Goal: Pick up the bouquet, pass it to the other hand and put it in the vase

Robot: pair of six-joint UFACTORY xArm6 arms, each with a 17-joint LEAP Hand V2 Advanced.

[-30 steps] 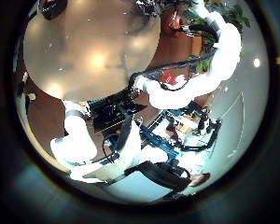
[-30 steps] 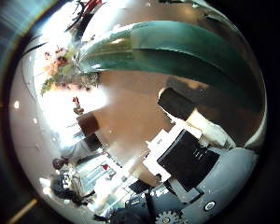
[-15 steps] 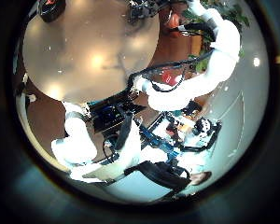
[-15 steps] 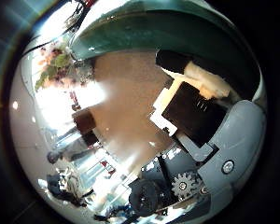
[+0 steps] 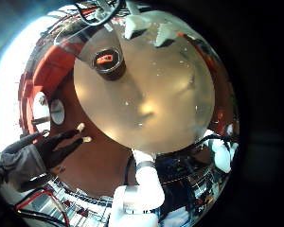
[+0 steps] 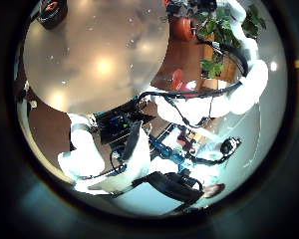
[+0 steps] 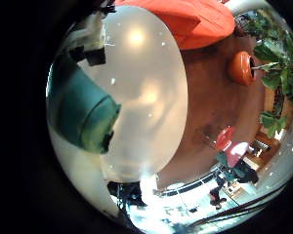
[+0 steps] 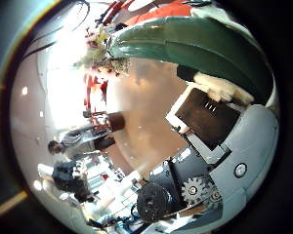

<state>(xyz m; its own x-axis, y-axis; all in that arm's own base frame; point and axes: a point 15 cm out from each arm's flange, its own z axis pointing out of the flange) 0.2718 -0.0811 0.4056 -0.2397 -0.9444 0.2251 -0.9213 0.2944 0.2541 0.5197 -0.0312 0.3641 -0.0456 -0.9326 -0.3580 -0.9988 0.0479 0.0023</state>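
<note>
Bouquet [image 8: 181, 49] in my right hand [image 8: 220, 122], fingers curled round green wrap, flowers [image 8: 105, 44] at 10 o'clock. Vase [image 5: 108, 62] on surface [image 5: 151, 95]. Left hand [image 5: 47, 156] empty, relaxed. Keep stems steady for pass.

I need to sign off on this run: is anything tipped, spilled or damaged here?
Nothing stands out. The vase stands upright on the round table, and the tabletop shows no spill. The bouquet sits close against the right hand and looks intact as far as it shows.
</note>
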